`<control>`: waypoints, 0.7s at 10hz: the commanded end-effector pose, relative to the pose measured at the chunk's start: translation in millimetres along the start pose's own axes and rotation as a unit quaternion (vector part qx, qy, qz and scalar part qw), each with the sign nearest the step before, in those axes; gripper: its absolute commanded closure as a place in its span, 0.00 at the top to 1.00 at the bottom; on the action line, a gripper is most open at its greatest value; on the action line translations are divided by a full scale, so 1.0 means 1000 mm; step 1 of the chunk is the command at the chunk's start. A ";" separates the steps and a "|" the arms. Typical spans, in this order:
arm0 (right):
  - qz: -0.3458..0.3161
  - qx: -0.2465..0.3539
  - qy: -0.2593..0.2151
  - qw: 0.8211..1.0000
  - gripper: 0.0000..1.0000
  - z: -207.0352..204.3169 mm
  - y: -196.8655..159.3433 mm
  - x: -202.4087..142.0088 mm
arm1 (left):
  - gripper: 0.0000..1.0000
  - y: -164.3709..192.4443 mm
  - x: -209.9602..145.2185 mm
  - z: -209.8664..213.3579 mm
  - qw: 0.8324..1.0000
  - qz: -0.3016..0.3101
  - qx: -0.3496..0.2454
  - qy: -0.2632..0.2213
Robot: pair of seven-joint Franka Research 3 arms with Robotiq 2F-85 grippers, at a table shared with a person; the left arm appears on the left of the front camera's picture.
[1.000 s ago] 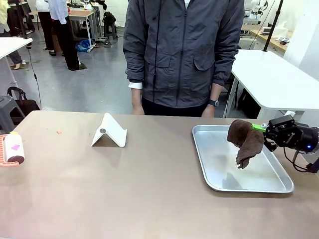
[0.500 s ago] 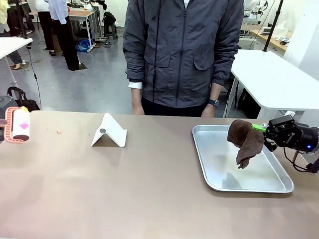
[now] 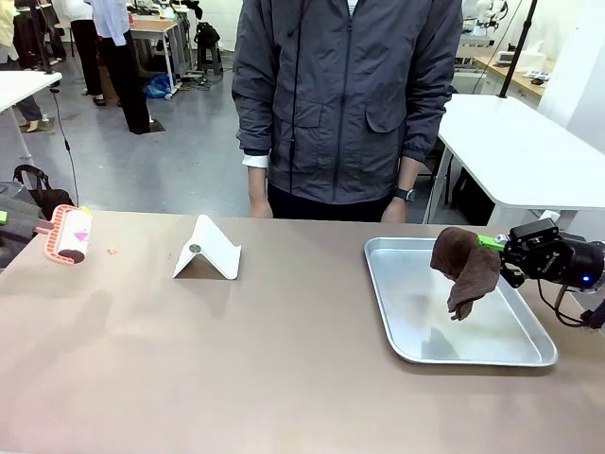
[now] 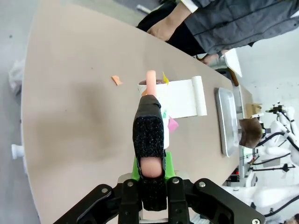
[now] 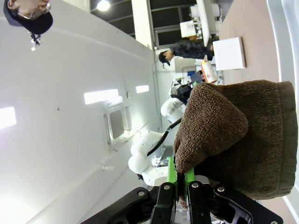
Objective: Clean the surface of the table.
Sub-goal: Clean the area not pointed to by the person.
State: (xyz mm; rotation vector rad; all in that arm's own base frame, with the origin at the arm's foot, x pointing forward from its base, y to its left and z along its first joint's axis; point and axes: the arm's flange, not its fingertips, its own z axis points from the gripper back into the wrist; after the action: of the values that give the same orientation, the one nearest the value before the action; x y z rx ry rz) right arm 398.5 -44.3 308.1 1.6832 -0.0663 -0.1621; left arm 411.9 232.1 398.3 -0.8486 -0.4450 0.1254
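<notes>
The brownish-taupe table [image 3: 284,369] carries a small orange scrap [image 3: 112,252] near its far left. Just left of that scrap my left gripper [image 3: 11,227] holds a lint roller [image 3: 69,234] with a salmon handle and a white roll. In the left wrist view the gripper [image 4: 149,135] is shut on the lint roller's handle [image 4: 150,79], with the scrap [image 4: 117,80] beyond it. My right gripper [image 3: 493,244] is shut on a brown towel [image 3: 465,267] that hangs over the metal tray [image 3: 492,352]. The right wrist view shows the towel [image 5: 233,130] bunched at that gripper [image 5: 182,186].
A white folded stand [image 3: 208,250] sits on the table's far middle-left. A person in a grey jacket [image 3: 345,95] stands at the far edge, hands hanging down. A white-topped table [image 3: 529,151] is behind on the right.
The lint roller has risen from the left front edge and swung right and farther back, toward the orange scrap. The right gripper and towel have not moved.
</notes>
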 end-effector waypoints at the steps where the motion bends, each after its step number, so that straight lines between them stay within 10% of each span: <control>1: 0.004 0.004 -0.002 1.000 0.07 -0.002 0.004 0.001 | 0.20 0.009 0.027 -0.002 0.999 0.036 0.001 0.029; 7: 0.004 0.004 -0.002 1.000 0.07 -0.002 0.004 0.001 | 0.20 0.050 0.051 -0.053 0.995 0.098 0.023 0.025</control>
State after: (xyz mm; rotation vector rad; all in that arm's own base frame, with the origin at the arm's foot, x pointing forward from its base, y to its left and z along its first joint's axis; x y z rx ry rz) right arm 398.5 -44.3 308.1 1.6832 -0.0663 -0.1622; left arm 470.5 245.3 346.6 -0.8333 -0.3112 0.2574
